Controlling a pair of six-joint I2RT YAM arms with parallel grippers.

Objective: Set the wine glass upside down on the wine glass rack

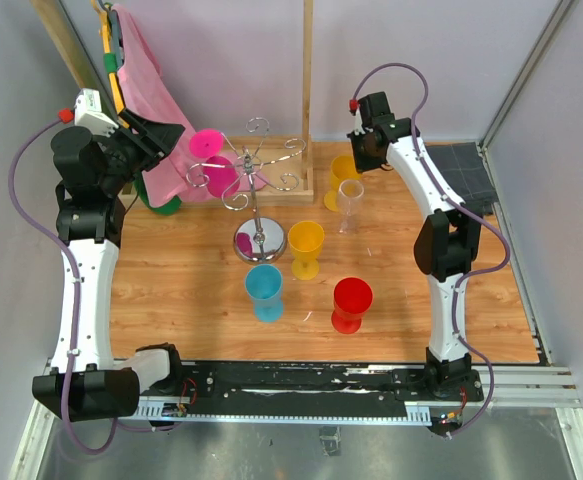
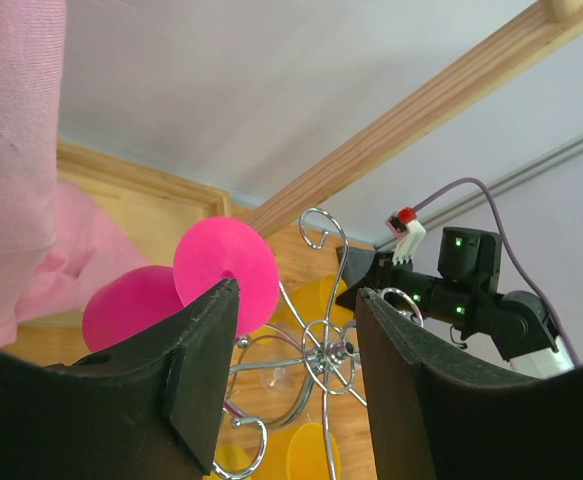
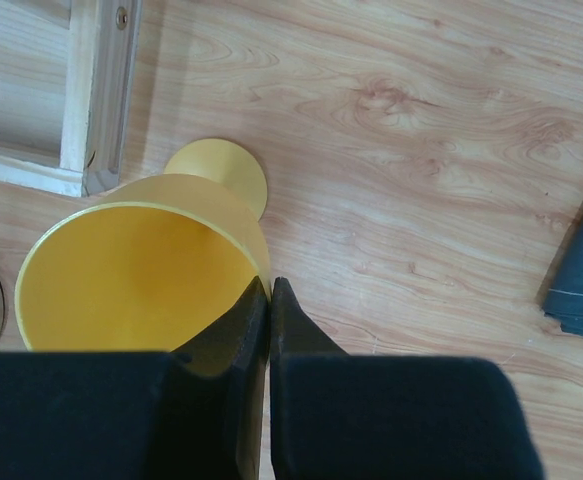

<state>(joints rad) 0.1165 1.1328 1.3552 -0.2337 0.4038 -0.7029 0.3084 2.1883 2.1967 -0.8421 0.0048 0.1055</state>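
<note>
The right gripper (image 3: pixel 269 285) is squeezed nearly shut, and it pinches the thin rim of the yellow wine glass (image 3: pixel 121 270). One finger is inside the cup and one is outside. The glass stands on the wooden table (image 3: pixel 421 150), with its round foot just past the fingers. A wooden frame (image 3: pixel 96 100) lies beyond the glass, and a grey cloth (image 3: pixel 581 270) is off to the hand's right.

The left gripper (image 2: pixel 296 290) is half open and holds nothing. Right in front of its fingers is the wine glass rack (image 2: pixel 321 350) with its curly silver arms. A pink glass (image 2: pixel 226 265) hangs there, foot up. A pink cloth (image 2: pixel 21 150) hangs at this hand's left.

Only the top view shows the whole table. The rack stands well to the left of the right hand, and near its shiny base are more glasses: another yellow glass (image 1: pixel 306 245), a blue glass (image 1: pixel 264 290), a red glass (image 1: pixel 352 303) and a clear glass (image 1: pixel 350 203).
</note>
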